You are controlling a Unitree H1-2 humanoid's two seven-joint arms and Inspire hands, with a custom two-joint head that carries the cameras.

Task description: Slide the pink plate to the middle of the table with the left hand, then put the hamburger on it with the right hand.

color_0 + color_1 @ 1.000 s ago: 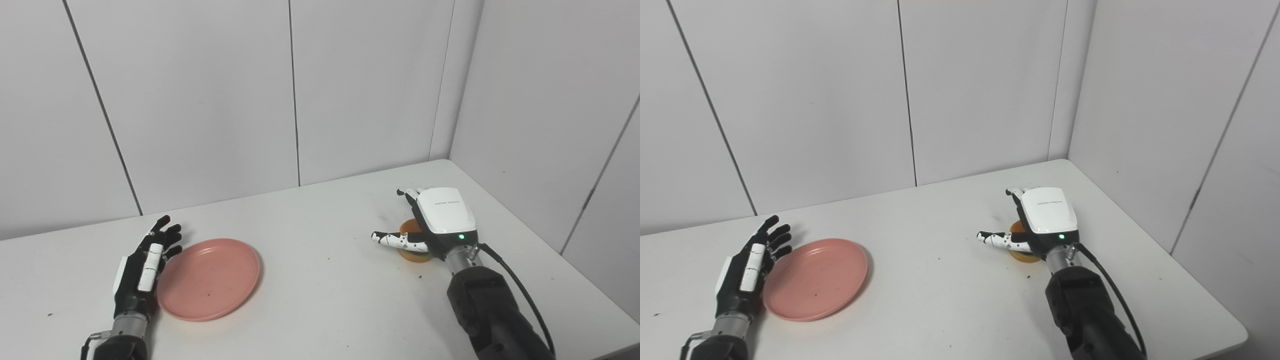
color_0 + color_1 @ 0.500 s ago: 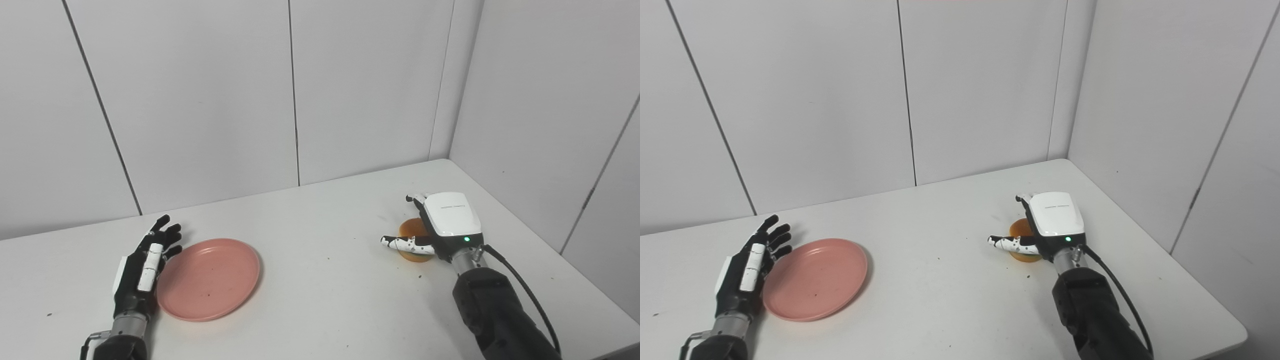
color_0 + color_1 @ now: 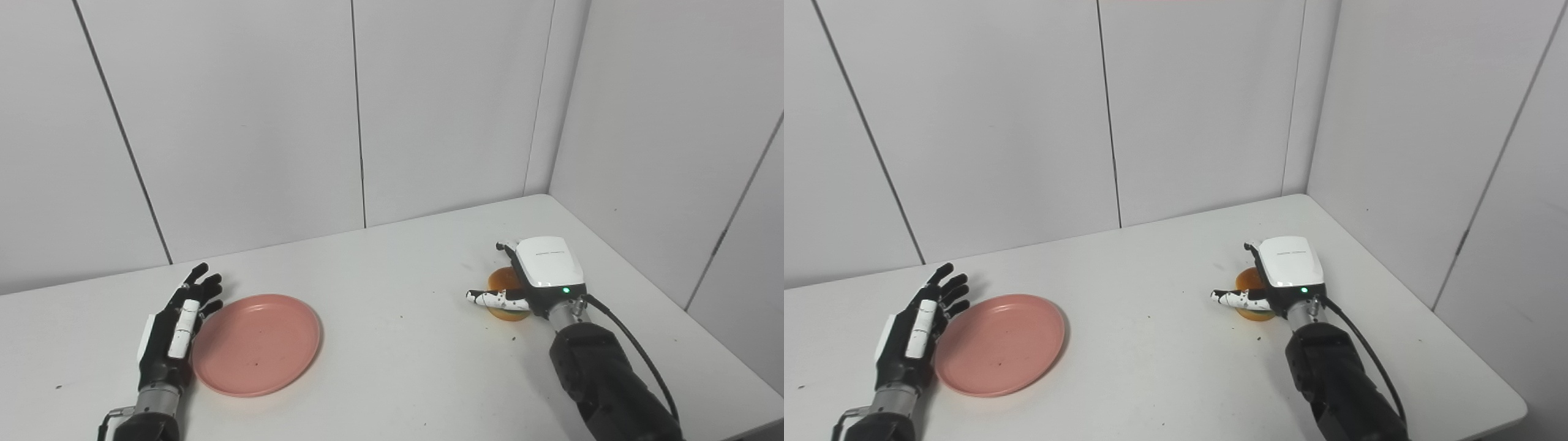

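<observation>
The pink plate (image 3: 257, 343) lies flat on the white worktop (image 3: 392, 355), well to the left and nearer the front edge than the wall. The left hand (image 3: 174, 324) rests just beside its left rim, palm turned toward the plate, its dark fingers (image 3: 205, 288) spread and holding nothing; whether it touches the rim cannot be told.

Well apart, on the right side, the hamburger (image 3: 503, 286) sits on the worktop under the right hand (image 3: 539, 275). That hand covers only the right side of the bun, and its thumb lies stretched out to the left in front of the bun. The fingers do not grip the hamburger yet.

The left eye view shows slightly more of the bun's top beside the hand; the right eye view (image 3: 1252, 288) shows only a narrower part of it.
</observation>
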